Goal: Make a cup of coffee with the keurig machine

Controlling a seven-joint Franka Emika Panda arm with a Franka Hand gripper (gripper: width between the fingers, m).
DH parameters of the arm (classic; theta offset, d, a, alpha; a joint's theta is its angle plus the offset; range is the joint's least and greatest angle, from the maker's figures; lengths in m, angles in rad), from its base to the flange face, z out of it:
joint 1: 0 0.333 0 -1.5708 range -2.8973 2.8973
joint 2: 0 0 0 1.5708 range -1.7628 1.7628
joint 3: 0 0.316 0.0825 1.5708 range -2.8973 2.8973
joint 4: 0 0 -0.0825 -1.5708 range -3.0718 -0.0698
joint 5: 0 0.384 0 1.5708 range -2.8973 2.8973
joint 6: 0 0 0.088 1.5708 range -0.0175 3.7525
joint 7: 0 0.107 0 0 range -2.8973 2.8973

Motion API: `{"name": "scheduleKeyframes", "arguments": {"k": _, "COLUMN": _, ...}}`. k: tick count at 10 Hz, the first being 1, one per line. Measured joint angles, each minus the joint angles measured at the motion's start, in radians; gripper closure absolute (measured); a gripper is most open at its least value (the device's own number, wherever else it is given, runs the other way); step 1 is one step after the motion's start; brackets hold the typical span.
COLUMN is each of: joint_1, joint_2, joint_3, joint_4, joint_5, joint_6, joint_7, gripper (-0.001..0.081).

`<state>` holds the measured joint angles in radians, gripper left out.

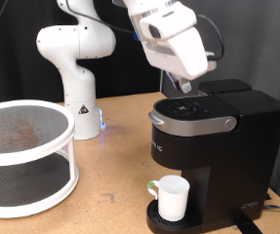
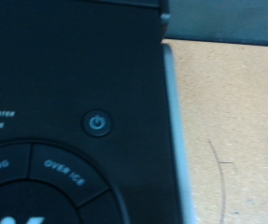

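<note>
The black keurig machine (image 1: 218,146) stands at the exterior view's right, its lid down and its silver-grey handle (image 1: 188,125) at the front. The white cup (image 1: 171,197) sits on the round drip base under the spout. My gripper (image 1: 185,90) hangs just above the machine's top button panel, with a fingertip showing below the white hand. The wrist view shows the machine's top (image 2: 68,84) very close, with a round power button (image 2: 97,122) and an "OVER ICE" button (image 2: 63,169). No fingers show there.
A white two-tier round rack (image 1: 66,180) stands at the exterior view's left. The arm's white base (image 1: 79,102) is behind it on the wooden table (image 1: 115,190). A dark cable (image 1: 276,203) runs off at the machine's right.
</note>
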<state>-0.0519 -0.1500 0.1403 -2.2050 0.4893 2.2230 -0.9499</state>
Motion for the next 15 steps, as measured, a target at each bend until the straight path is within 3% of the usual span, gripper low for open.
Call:
{"name": "scheduleKeyframes", "arguments": {"k": 1, "joint_1": 0.000, "joint_2": 0.009, "joint_3": 0.000, "joint_4": -0.001, "joint_5": 0.000, "joint_6": -0.015, "joint_7": -0.011, "gripper": 0.0702}}
{"name": "scheduleKeyframes", "arguments": {"k": 2, "joint_1": 0.000, "joint_2": 0.019, "joint_3": 0.000, "joint_4": -0.001, "joint_5": 0.000, "joint_6": -0.035, "joint_7": -0.022, "gripper": 0.0773}}
{"name": "scheduleKeyframes", "arguments": {"k": 10, "joint_1": 0.004, "joint_2": 0.067, "joint_3": 0.011, "joint_4": -0.006, "joint_5": 0.002, "joint_6": -0.071, "joint_7": -0.034, "gripper": 0.0806}}
{"name": "scheduleKeyframes", "arguments": {"k": 15, "joint_1": -0.006, "joint_2": 0.131, "joint_3": -0.004, "joint_4": 0.082, "joint_5": 0.004, "joint_6": -0.218, "joint_7": 0.030, "gripper": 0.0806}}
